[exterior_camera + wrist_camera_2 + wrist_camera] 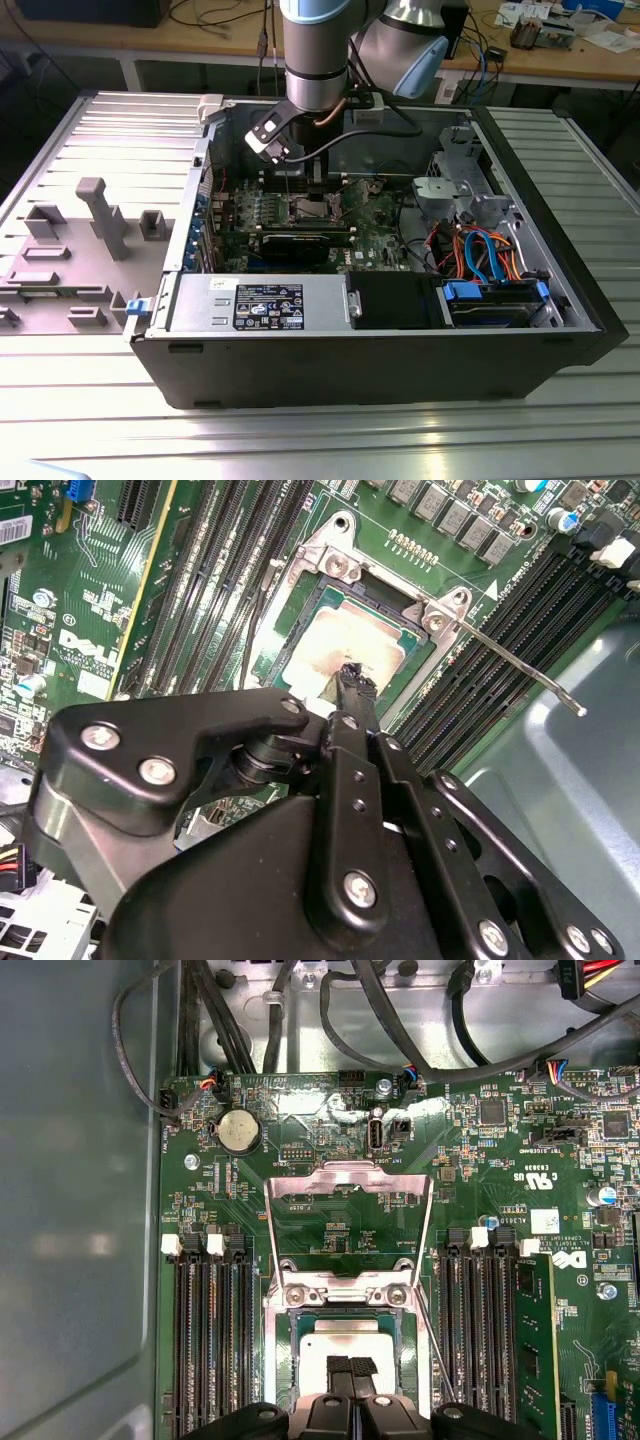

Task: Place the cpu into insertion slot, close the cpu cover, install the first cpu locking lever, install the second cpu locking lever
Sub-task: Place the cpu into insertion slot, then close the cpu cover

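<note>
Green board (pixel 330 1130) holds the cpu (pixel 345 1338) between memory slots (pixel 210 1340), closed empty fingers (pixel 341 1370) above it.

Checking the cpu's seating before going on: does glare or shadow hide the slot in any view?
First wrist view: cpu top washed out white, glare on the metal cover frame and board; soft reflections on the case wall. Second wrist view: cpu top bright, tool blocks part of it. Exterior view: slot dim below the arm, glare on the table.
</note>
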You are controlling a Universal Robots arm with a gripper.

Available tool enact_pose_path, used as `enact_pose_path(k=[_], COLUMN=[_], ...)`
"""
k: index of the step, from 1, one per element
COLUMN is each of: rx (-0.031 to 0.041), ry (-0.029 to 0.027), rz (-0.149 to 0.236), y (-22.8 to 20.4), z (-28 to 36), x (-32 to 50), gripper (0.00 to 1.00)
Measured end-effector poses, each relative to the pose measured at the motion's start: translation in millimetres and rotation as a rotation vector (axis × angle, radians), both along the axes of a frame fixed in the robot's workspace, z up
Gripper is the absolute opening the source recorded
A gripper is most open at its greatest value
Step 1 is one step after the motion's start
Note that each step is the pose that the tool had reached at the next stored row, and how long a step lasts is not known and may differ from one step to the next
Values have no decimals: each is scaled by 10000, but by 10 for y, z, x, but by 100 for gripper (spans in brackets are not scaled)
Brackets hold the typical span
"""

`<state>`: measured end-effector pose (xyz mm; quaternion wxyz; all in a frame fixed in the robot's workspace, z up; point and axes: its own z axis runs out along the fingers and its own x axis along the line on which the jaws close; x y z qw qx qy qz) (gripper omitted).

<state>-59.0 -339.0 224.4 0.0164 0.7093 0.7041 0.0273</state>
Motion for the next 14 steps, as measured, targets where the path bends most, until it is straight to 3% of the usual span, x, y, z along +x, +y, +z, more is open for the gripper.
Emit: enact_pose_path(k=[14], rx=[0], ry=[2], rz=[0], y=[0], z=[0], x=[3], gripper=[11])
